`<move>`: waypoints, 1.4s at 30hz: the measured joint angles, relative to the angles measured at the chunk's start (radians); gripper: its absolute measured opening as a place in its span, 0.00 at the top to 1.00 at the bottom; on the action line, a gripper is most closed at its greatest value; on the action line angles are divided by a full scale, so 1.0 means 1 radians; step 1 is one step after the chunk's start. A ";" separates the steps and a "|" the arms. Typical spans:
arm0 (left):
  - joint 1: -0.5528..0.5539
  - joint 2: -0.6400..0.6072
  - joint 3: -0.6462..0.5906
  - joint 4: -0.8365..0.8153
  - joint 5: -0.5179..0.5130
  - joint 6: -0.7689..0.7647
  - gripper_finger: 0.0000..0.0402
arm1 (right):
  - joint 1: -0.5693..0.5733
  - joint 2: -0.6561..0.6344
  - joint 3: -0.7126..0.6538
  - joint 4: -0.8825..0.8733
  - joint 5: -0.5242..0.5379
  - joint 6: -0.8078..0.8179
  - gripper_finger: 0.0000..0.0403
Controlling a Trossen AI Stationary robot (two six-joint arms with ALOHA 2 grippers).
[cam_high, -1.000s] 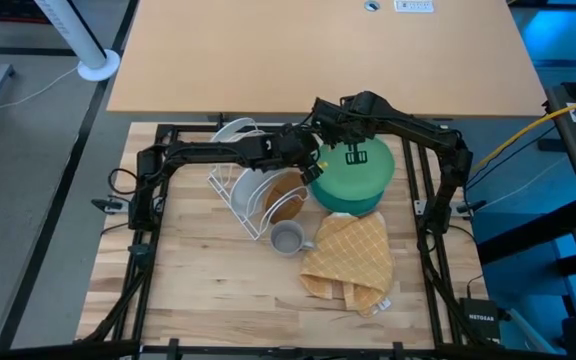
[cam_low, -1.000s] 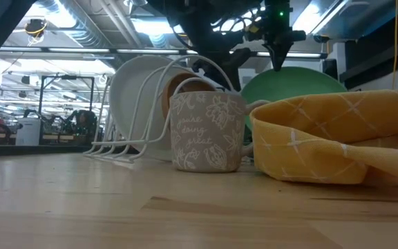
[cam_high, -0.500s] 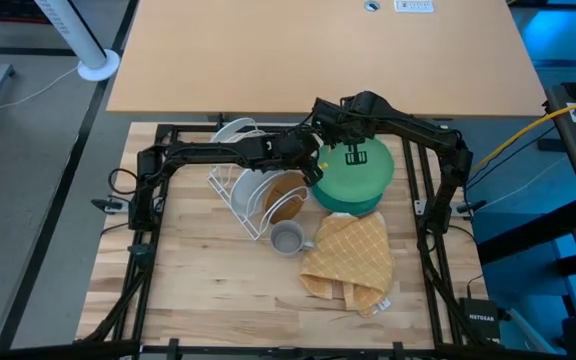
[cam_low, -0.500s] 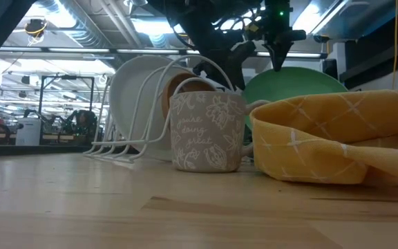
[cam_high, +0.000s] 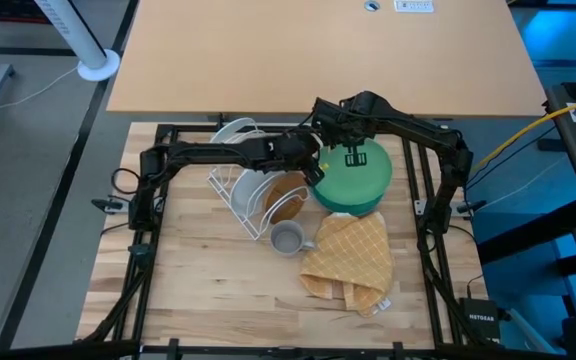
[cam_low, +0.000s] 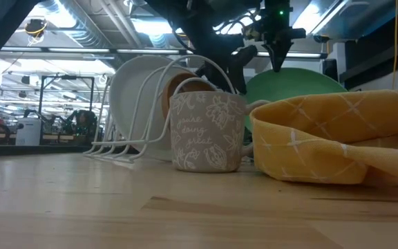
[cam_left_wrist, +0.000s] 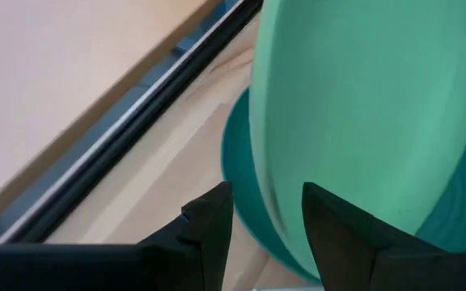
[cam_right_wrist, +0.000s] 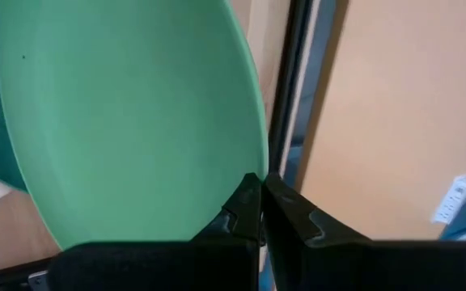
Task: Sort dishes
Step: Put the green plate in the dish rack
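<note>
The green plate (cam_high: pixel 360 178) lies tilted on the dark teal plate (cam_high: pixel 353 208), its far edge raised. In the low view the green plate (cam_low: pixel 302 83) shows as an arc behind the cloth. My right gripper (cam_high: pixel 351 147) is shut on its far rim. My left gripper (cam_left_wrist: pixel 267 218) is open at the plate's left rim (cam_high: pixel 317 168), one finger on either side of the rim (cam_left_wrist: pixel 269 194); whether they touch it I cannot tell. The white plate (cam_high: pixel 232 131) and the brown wooden plate (cam_high: pixel 286 196) stand on edge in the wire rack (cam_high: pixel 240 195). My right gripper pinches the green plate's far rim (cam_right_wrist: pixel 253 166) between its two fingers, which come from above, pointing down (cam_low: pixel 278 63). The held edge is raised. The plate's lower edge, toward the teal plate, is hidden behind the cloth in the low view.
A grey patterned mug (cam_high: pixel 287 238) stands just near of the rack, and a crumpled yellow checked cloth (cam_high: pixel 350 258) lies near of the plates. The metal frame (cam_high: pixel 188 132) runs along the far edge, with a tan table (cam_high: pixel 318 50) beyond it.
My left gripper has edged toward the green plate's left rim. The green plate and my right gripper have kept still.
</note>
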 joint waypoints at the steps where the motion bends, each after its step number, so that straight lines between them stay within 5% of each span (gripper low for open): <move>1: 0.001 0.004 0.000 -0.007 0.000 -0.006 0.65 | 0.000 0.000 0.000 0.000 -0.010 0.000 0.98; 19: 0.032 0.092 -0.001 0.140 0.022 0.084 0.66 | 0.000 0.000 0.000 0.027 -0.031 -0.002 0.98; 29: 0.034 0.092 -0.001 0.163 0.027 0.128 0.94 | 0.000 -0.002 0.000 0.014 -0.019 0.006 0.98; 42: 0.034 0.090 0.000 0.183 0.018 0.116 0.96 | 0.000 -0.003 0.002 0.017 -0.001 0.018 0.94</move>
